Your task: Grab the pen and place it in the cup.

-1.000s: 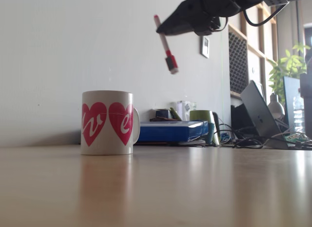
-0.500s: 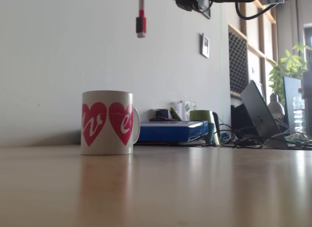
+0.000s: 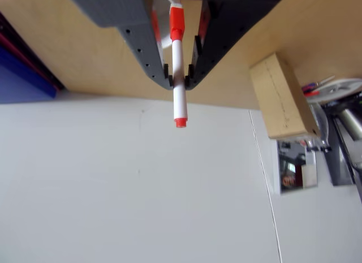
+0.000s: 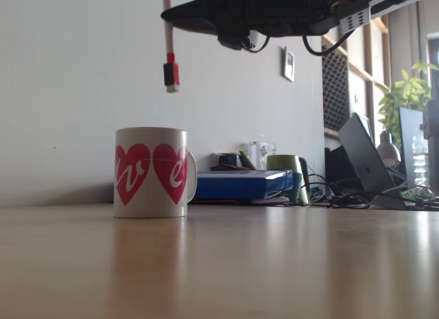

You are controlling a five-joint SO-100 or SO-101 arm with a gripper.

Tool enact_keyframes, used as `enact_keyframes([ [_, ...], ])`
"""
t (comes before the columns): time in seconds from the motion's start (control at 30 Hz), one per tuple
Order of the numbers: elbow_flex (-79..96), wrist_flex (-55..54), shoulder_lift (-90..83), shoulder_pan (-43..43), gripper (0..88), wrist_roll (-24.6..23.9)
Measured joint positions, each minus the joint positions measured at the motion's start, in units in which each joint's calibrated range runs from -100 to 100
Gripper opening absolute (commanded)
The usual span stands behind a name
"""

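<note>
The cup (image 4: 151, 171), a white mug with pink heart panels, stands on the wooden table at the left of the fixed view. The pen (image 4: 167, 44) hangs upright above it, red cap and black end downward, with a clear gap to the rim. My dark gripper (image 4: 169, 16) reaches in from the upper right and is shut on the pen's upper part. In the other view the pen (image 3: 179, 99) is clamped between a grey finger and a black finger of the gripper (image 3: 179, 82). There its small red tip points down the picture and its cap lies further back between the fingers.
Behind the mug to the right lie a blue box (image 4: 240, 184), a green cup (image 4: 285, 168), cables, a laptop (image 4: 362, 160) and a plant (image 4: 406, 92). A white wall runs behind the mug. A wooden block (image 3: 283, 99) shows at the right in the other view.
The arm has swung left with the pen. The pen went from tilted, right of the mug, to upright, rose, and now hangs lower, over the mug.
</note>
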Motion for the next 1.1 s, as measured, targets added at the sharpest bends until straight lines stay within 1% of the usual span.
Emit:
enact_keyframes([
  [0.4,-12.8,-0.1,14.0,4.1,1.1,-0.6],
  [0.57,-13.4,-0.1,17.1,5.5,1.1,-0.7],
  [0.83,-13.4,-0.1,17.3,5.6,2.4,-0.1],
  [0.9,-13.4,-0.1,17.3,5.5,8.6,-0.1],
  [1.0,-13.4,-0.1,17.3,5.5,23.8,-0.1],
  [1.07,-13.4,0.3,17.3,5.5,29.4,0.0],
  [1.1,-13.5,1.5,17.3,5.4,30.1,0.0],
])
